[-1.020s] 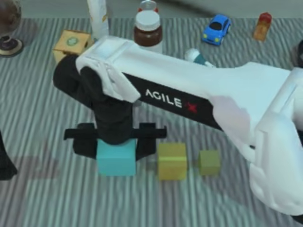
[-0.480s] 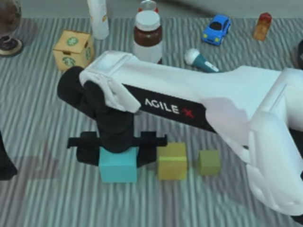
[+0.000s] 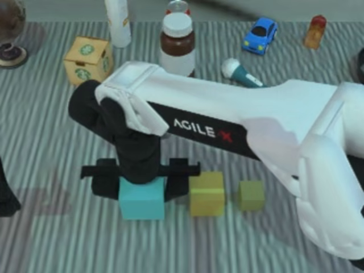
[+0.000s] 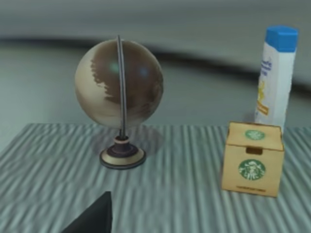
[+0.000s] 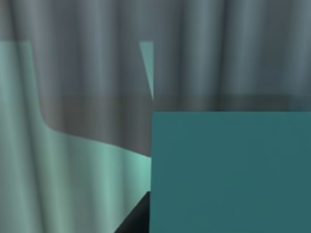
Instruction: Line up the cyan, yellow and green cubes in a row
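The cyan cube [image 3: 142, 202] rests on the striped cloth, at the left end of a row with the yellow cube [image 3: 207, 194] and the small green cube [image 3: 251, 195]. My right gripper [image 3: 142, 181] reaches in from the right and stands over the cyan cube, its black fingers [image 3: 106, 181] pressed to the cube's two sides, shut on it. In the right wrist view the cyan cube [image 5: 228, 170] fills the lower right of the frame beside a dark fingertip [image 5: 138, 218]. My left gripper [image 3: 4, 196] is parked at the left edge; one dark fingertip [image 4: 99, 216] shows in its wrist view.
Along the far side stand a globe [image 3: 10, 31], a tan box with green logos [image 3: 88, 58], a white bottle [image 3: 118, 23], a brown jar [image 3: 177, 42], a microphone [image 3: 240, 72], a blue toy car [image 3: 260, 34] and an orange bottle [image 3: 315, 31].
A second ago the cyan cube was held slightly higher and farther left; the right gripper lowered it beside the yellow cube. Nothing has moved in the last half second.
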